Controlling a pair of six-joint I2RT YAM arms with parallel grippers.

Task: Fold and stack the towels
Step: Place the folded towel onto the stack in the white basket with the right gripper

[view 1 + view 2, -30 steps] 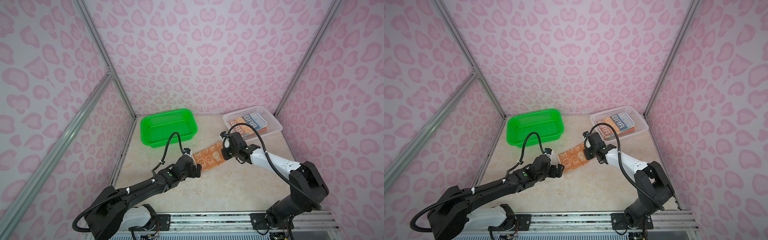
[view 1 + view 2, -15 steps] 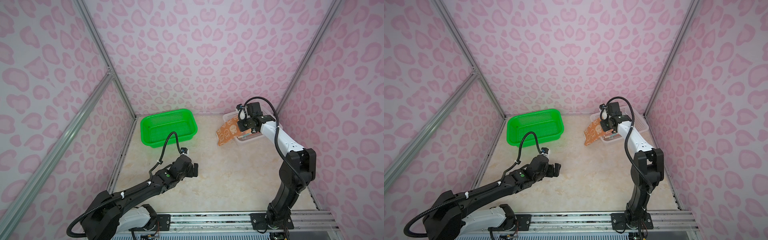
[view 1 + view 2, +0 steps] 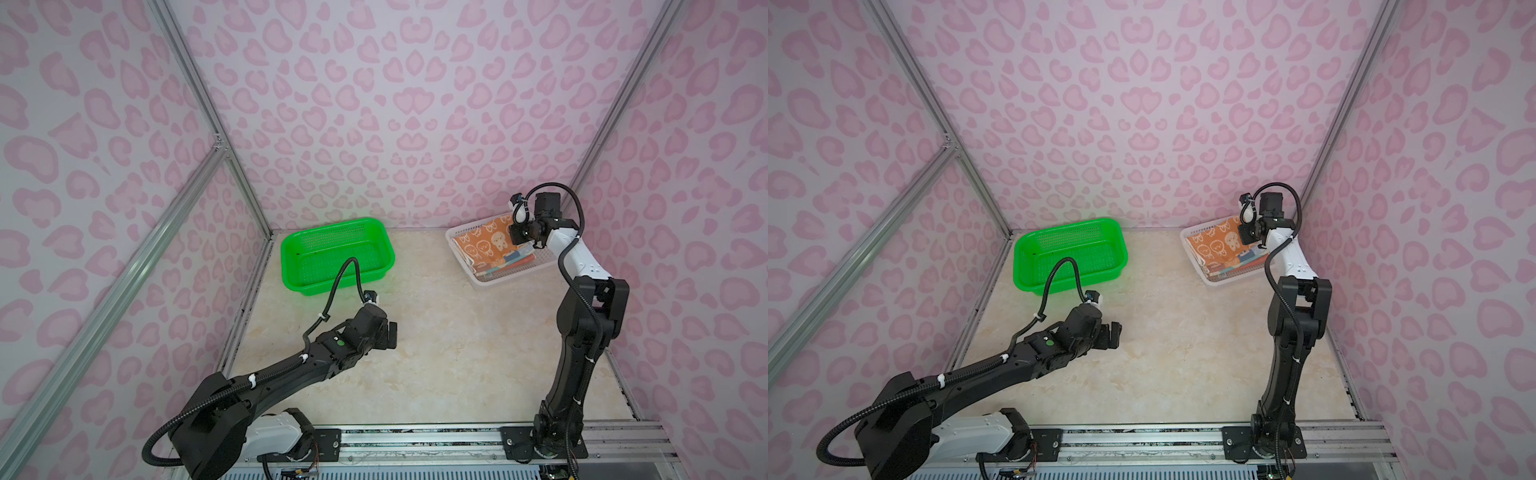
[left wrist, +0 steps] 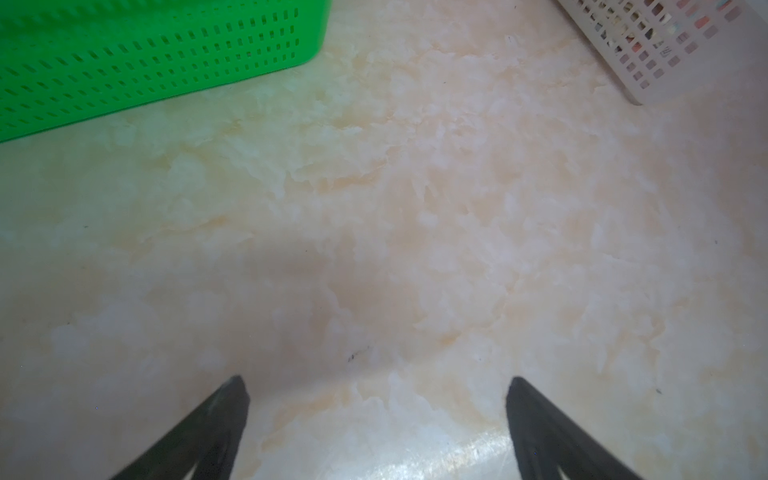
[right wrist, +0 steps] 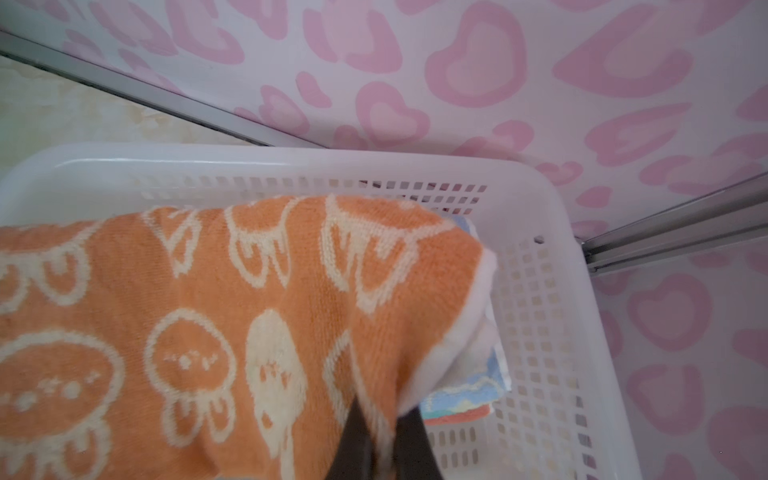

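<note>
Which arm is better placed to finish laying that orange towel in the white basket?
Right. The right fingers pinch the orange towel over the white basket. The left fingers stand open above the table, holding nothing.

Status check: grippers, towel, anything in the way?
Left gripper open, empty, above the table. Right gripper shut on orange towel, lying over the striped towel in white basket. Nothing in the way.

Marbled beige bench (image 3: 457,353): perforated green basket (image 3: 328,249) at 11 o'clock, perforated white basket (image 3: 511,276) at 1 o'clock, well apart. Pink heart-patterned walls (image 3: 374,104) surround.
</note>
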